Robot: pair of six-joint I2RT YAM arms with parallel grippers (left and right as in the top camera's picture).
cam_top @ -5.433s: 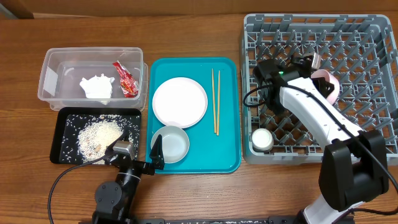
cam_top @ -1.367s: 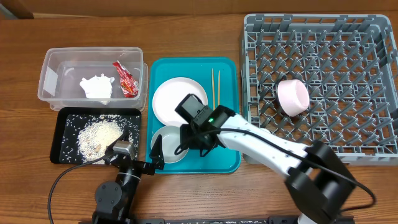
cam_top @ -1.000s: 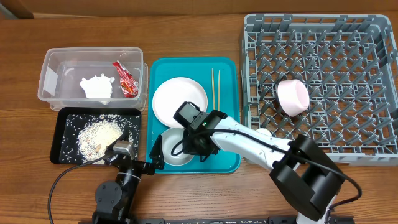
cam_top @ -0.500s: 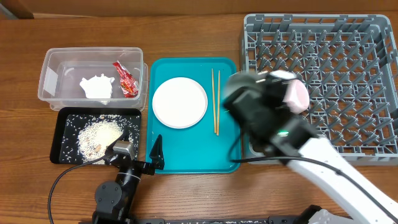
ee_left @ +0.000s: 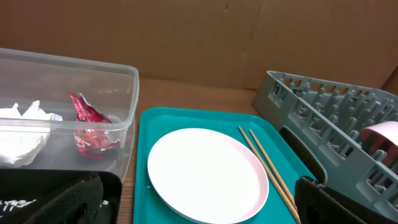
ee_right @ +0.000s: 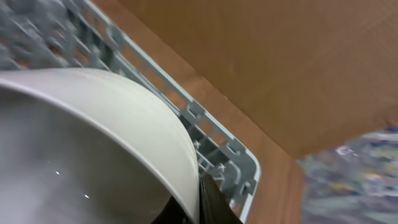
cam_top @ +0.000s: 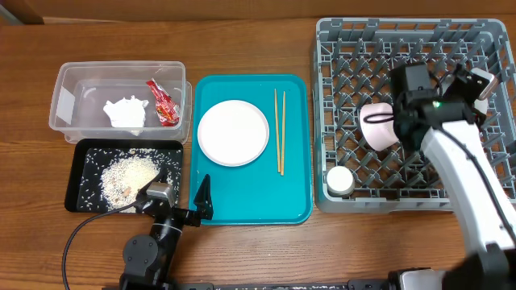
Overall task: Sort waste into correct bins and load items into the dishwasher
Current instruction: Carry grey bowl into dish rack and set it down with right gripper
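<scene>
The grey-white bowl (ee_right: 81,143) has left the turquoise tray (cam_top: 250,193) and hangs over the dish rack (cam_top: 403,24), rim pinched in the right gripper (ee_right: 199,200) (pink bowl (cam_top: 377,125) close by); recommend lowering it tilted between pegs, clear of that bowl, before releasing.

I can read no text, label or number anywhere; any print on the small red sauce packet (cam_top: 163,102) is too small.

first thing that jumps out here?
The right claw hangs over the big grey dish rack, pinching a grey-white bowl by its rim. Next, the turquoise tray at centre, carrying only a white plate and two chopsticks.
</scene>
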